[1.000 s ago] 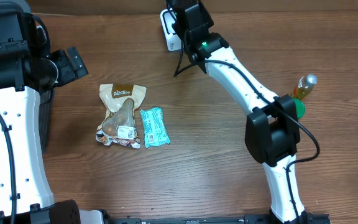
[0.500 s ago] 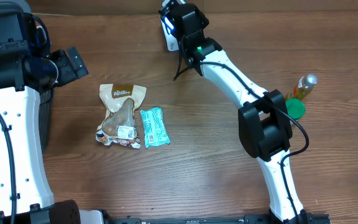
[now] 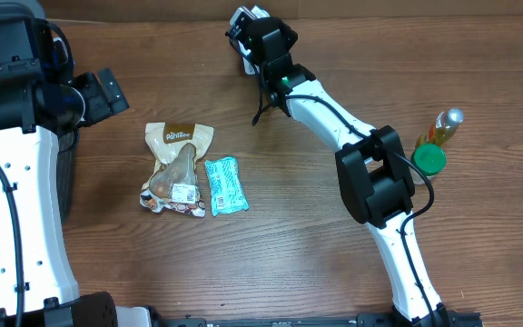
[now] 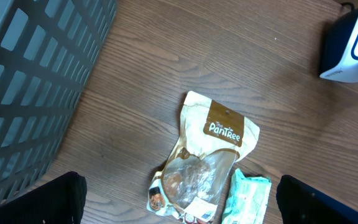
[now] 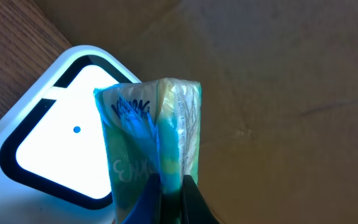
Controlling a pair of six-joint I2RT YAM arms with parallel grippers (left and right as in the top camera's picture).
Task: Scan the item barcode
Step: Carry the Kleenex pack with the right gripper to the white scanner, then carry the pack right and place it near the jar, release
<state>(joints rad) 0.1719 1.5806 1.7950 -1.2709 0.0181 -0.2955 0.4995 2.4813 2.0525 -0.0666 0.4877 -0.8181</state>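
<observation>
Packet (image 5: 160,124) looks light, soft and crinkly; right gripper (image 5: 170,202) sits clamped on its lower end, facing scanner (image 5: 42,146)

- Pouch (image 3: 178,168) and teal packet (image 3: 225,185) lie mid-table; bare tabletop (image 3: 280,227) opens between them and the right arm (image 3: 370,182).
- Basket (image 4: 36,81) walls the left side; scanner (image 4: 353,46) sits at the far edge.
- Bottle (image 3: 445,127) and green lid (image 3: 429,159) stand just beside that arm.
</observation>
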